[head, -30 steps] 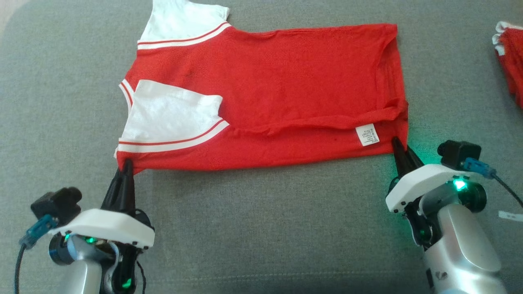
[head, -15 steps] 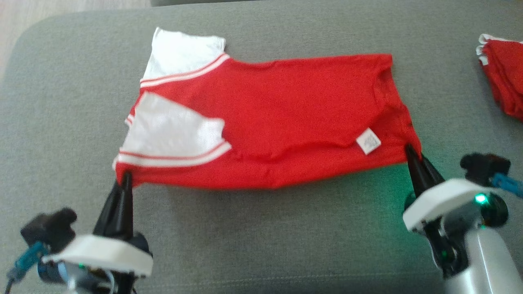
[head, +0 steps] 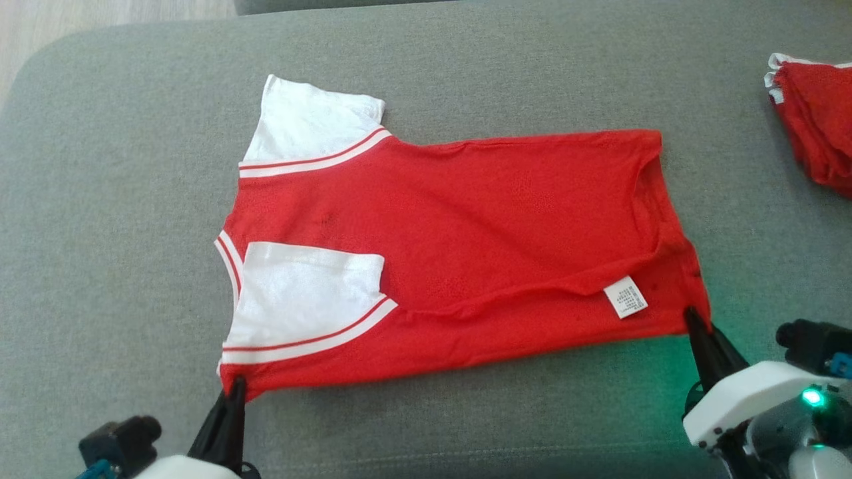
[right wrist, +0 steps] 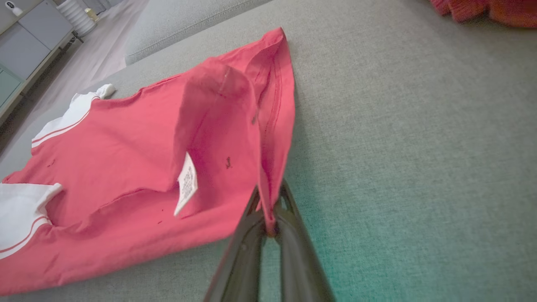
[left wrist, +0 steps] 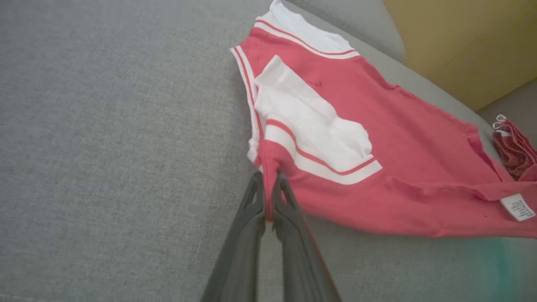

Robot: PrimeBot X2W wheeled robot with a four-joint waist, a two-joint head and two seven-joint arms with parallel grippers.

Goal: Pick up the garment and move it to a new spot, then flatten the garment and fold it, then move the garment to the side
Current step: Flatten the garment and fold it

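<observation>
The garment (head: 466, 233) is a red T-shirt with white sleeves, spread sideways on the grey cushion, its near edge lifted. One white sleeve (head: 306, 299) lies folded over the red body; a white care label (head: 626, 297) shows near the hem. My left gripper (head: 234, 386) is shut on the shirt's near left corner, red cloth pinched between its fingers (left wrist: 268, 184). At the near right hem corner my right gripper (head: 692, 316) is shut on the garment (right wrist: 218, 142), cloth caught between its fingertips (right wrist: 268, 201).
Another red and white garment (head: 815, 113) lies bunched at the cushion's far right edge, also seen as red cloth (left wrist: 514, 147) in the left wrist view. The grey cushion (head: 133, 199) spreads wide on the left. Pale floor (head: 100, 13) lies beyond the far left corner.
The whole shirt sits lower in view. Both grippers keep their hold on the near corners, and the near edge has been drawn toward me.
</observation>
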